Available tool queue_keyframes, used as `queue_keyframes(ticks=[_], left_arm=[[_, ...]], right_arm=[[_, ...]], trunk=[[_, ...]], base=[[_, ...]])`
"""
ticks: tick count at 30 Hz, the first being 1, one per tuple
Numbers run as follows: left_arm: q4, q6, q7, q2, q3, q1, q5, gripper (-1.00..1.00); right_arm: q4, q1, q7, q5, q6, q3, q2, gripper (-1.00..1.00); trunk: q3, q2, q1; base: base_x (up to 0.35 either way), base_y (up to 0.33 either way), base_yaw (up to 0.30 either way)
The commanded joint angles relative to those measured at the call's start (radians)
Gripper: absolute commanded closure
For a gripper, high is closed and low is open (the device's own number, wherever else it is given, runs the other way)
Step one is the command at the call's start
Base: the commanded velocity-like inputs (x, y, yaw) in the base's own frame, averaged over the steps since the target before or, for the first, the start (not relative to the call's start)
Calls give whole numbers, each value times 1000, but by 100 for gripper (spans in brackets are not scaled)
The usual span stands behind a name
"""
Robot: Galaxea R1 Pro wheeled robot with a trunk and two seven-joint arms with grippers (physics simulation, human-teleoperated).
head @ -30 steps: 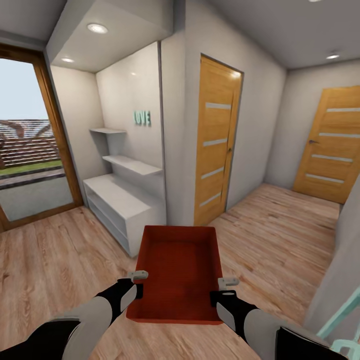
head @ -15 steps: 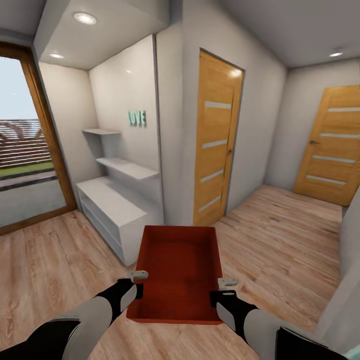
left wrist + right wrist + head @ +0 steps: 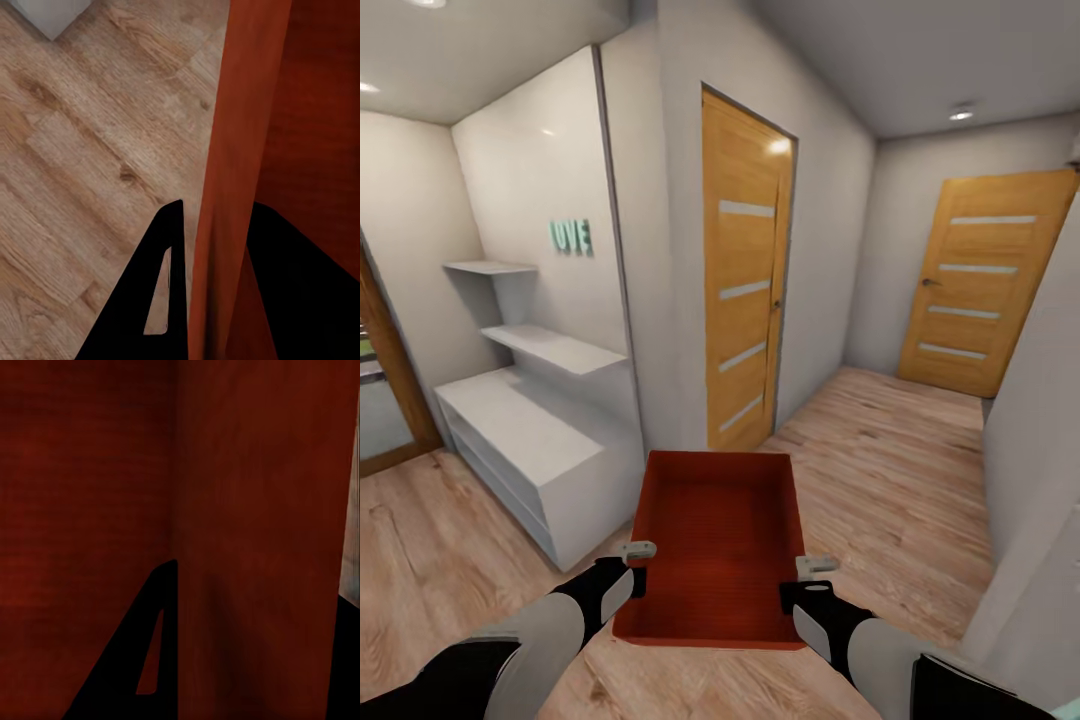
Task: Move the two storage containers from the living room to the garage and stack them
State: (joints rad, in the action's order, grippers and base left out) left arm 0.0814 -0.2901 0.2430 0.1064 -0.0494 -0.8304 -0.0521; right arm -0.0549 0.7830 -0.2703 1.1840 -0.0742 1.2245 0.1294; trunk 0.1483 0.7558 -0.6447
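An orange-red storage container [image 3: 720, 545] is carried in front of the robot, above the light wood plank floor [image 3: 905, 470], held between the two arms. The left gripper [image 3: 639, 566] clamps the container's left long wall near the middle of its length; in the left wrist view one dark finger [image 3: 154, 300] lies outside that wall [image 3: 232, 172] and the other inside the bin, so the claw is narrowed onto the rim. The right gripper [image 3: 809, 581] grips the opposite long wall in the same way, with one finger [image 3: 142, 652] inside against the ribbed inner face [image 3: 82, 472] and the other just past the outer edge. Beyond the container's far end stands a white shelf unit [image 3: 530, 440], and past it to the right a wooden door [image 3: 745, 290]; a second wooden door [image 3: 980, 280] closes the far end of the hallway.
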Motion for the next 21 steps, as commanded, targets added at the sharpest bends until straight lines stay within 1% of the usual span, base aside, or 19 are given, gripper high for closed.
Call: queue_keyframes(ticks=[1, 16, 21], left_arm=[[-2, -6, 7, 0, 36, 1, -11, 100], [-2, -6, 7, 1, 36, 1, -11, 100], [-2, -6, 7, 1, 36, 1, -11, 100]], right_arm=[[-2, 2, -8, -20, -6, -14, -16, 100], [-2, 1, -9, -20, -6, -14, -16, 100], [-2, 2, -9, -20, -6, -15, -16, 100]], trunk=[[1, 1, -1], [1, 1, -1], [1, 1, -1]], base=[[321, 0, -283], [321, 0, -282], [321, 0, -64]])
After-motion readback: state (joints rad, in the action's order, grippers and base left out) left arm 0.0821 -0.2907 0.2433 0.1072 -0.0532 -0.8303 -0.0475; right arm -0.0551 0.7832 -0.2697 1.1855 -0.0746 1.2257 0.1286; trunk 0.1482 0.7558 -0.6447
